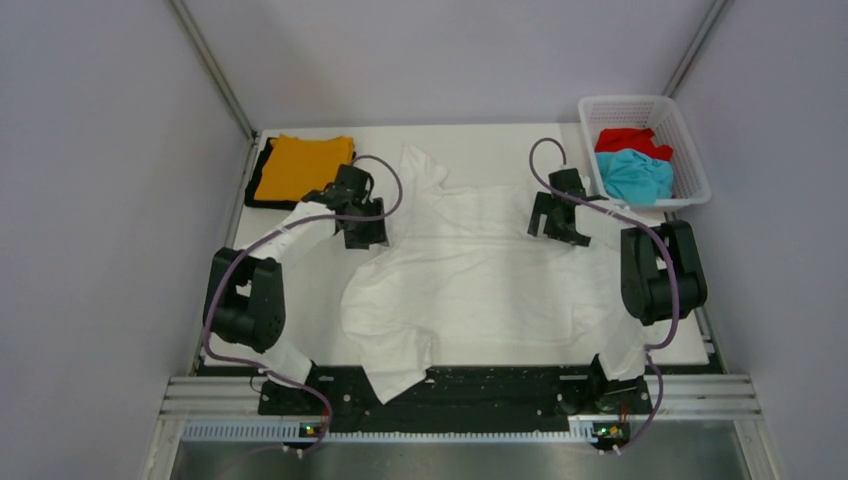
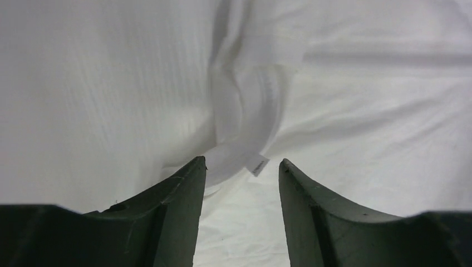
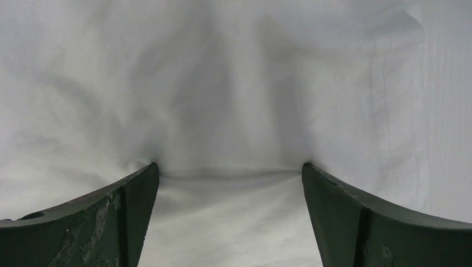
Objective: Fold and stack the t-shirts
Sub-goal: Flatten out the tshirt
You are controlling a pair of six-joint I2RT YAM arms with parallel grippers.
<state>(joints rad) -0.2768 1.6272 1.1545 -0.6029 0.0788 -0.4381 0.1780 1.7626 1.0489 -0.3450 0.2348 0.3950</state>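
Two cloth t-shirts, orange (image 1: 300,165) on black (image 1: 257,182), are stacked; a rumpled white one (image 1: 480,275) is spread under parted jaws; red (image 1: 630,140) and teal (image 1: 636,176) are left unfolded.

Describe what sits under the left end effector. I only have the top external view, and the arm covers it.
Observer: The left end effector is open, poised over the collar of the white shirt.
Operator: Give me a landmark on that collar.
Observer: A small label hangs from it, right between the fingertips.
Operator: Now report the right side.
Observer: The right end effector is open wider. Its tips seem to press into plain cloth, with a crease running between them.
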